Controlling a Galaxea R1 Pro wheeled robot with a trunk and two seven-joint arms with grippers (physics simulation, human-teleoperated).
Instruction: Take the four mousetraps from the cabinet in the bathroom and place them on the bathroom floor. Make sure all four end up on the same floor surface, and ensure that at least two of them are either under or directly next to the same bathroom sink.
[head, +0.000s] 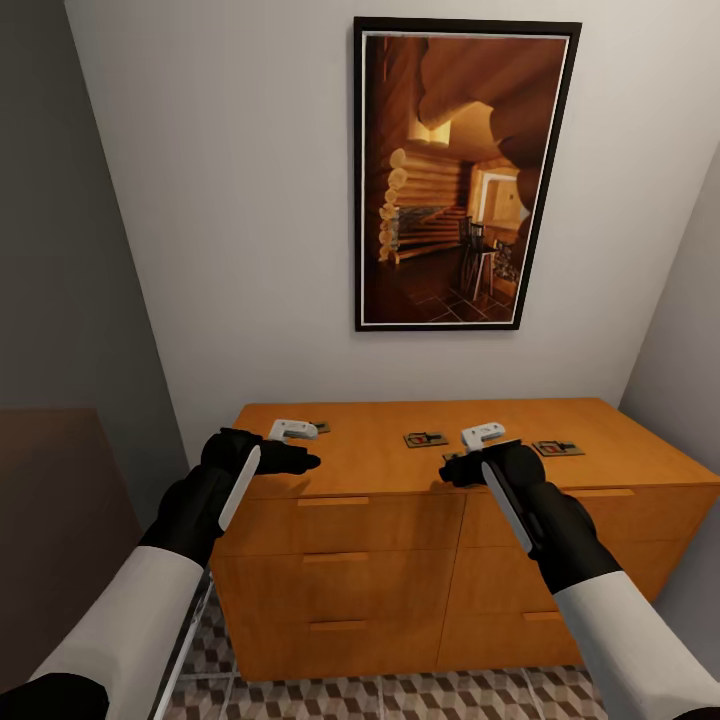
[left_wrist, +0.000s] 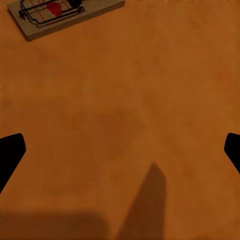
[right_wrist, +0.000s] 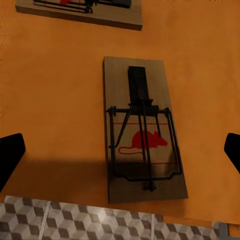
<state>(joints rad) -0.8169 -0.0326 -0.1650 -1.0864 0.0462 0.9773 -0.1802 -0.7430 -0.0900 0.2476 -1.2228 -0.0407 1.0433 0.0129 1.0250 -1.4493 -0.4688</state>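
Black fingertips (right_wrist: 10, 155) of the right gripper (head: 462, 472) stand wide apart, empty, above one mousetrap (right_wrist: 145, 132) lying flat near the front edge of the orange wooden dresser (head: 380, 450). The left gripper (head: 300, 462) is likewise spread wide and empty over bare wood, a mousetrap (left_wrist: 60, 15) lying beyond it. In the head view, three mousetraps show on the top, at (head: 320, 427), (head: 425, 439) and (head: 557, 448). A framed picture (head: 465, 175) hangs on the white wall. Cube-patterned floor tiles (head: 400, 700) lie below.
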